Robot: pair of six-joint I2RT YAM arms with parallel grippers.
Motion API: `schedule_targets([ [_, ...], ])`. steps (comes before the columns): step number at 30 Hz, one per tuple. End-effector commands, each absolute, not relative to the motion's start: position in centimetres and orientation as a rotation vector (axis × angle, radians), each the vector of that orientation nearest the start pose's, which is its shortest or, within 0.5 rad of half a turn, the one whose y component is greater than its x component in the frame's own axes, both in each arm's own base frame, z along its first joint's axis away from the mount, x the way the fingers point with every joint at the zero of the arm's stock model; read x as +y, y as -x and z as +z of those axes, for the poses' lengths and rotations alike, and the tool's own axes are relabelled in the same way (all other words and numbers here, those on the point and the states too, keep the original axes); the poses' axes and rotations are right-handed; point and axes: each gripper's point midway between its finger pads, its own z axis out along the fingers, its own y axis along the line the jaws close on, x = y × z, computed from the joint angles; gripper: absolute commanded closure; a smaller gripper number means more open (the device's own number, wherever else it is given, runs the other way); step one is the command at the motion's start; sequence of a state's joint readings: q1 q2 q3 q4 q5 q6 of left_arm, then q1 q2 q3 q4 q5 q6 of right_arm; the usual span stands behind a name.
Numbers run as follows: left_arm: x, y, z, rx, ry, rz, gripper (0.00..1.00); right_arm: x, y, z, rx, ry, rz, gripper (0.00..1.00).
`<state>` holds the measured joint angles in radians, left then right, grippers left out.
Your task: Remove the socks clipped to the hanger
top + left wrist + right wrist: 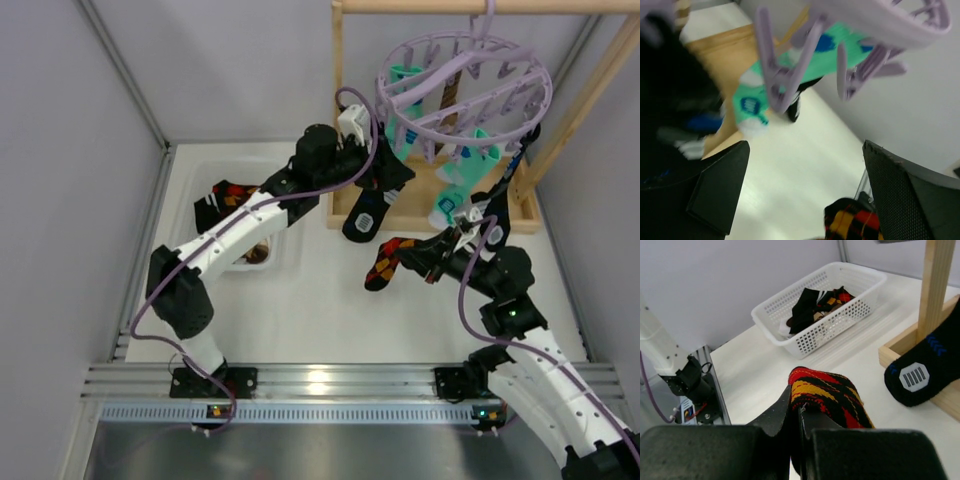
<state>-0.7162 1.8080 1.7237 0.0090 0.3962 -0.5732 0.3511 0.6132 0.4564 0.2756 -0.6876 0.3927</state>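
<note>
My right gripper [799,412] is clenched on a black argyle sock [827,390], off the hanger and probably due for the white basket [810,342]. Farther off, my left gripper [805,170] gapes empty beneath the purple hanger [465,85]. Mint-green socks [462,172] hang clipped there.

The top external camera looks steeply down from high behind the arm bases [205,385] at 6 o'clock, taking in the whole worktop [300,310], with the hanger [465,85] at 1 o'clock. The left wrist camera sits very close beneath that hanger's ring. The right wrist camera rides low over the worktop, facing the basket [815,305] at 12 o'clock. All three views catch the argyle sock [385,262].
</note>
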Motion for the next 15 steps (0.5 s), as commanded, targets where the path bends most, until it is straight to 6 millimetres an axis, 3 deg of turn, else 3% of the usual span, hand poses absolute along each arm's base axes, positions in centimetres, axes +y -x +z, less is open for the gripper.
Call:
schedule_targets([
  [1,-37.3,-34.7,40.4,1.636,-0.349,-1.09,0.02,19.6,-20.7,27.2,1.509,0.509,1.009,1.0],
  [2,-35.8,-34.8,39.2,1.685,-0.303,-1.018,0.02,19.3,-21.2,27.1,1.526,0.479,0.985,1.0],
  [3,-33.0,-34.7,38.9,1.701,-0.217,-0.912,0.02,19.2,-21.5,26.9,1.54,0.466,0.978,1.0],
  [5,-29.0,-34.4,35.9,1.815,-0.118,-0.728,0.02,19.2,-22.0,26.3,1.574,0.436,0.98,1.0],
  [6,-26.6,-33.4,35.0,1.846,-0.068,-0.661,0.02,19.2,-22.3,26.2,1.581,0.421,0.982,1.0],
  [7,-23.7,-33.6,34.3,1.859,0.035,-0.532,0.02,19.4,-22.5,26.6,1.568,0.416,0.992,1.0],
  [8,-21.4,-32.4,32.0,1.95,0.061,-0.427,0.02,19.6,-22.9,26.4,1.59,0.389,1.016,1.0],
  [9,-19.5,-31.2,32.2,1.949,0.11,-0.396,0.02,19.9,-23.0,26.6,1.587,0.38,1.033,1.0],
  [11,-15.9,-28.8,30.1,2.008,0.131,-0.27,0.02,20.3,-24.2,27.3,1.584,0.328,1.051,1.0],
  [13,-13.8,-27.1,28.9,2.042,0.145,-0.204,0.02,21.4,-24.8,27.7,1.589,0.321,1.053,1.0],
  [15,-11.3,-24.9,29.2,2.047,0.155,-0.164,0.02,23.8,-25.7,28.6,1.593,0.348,1.028,1.0],
])
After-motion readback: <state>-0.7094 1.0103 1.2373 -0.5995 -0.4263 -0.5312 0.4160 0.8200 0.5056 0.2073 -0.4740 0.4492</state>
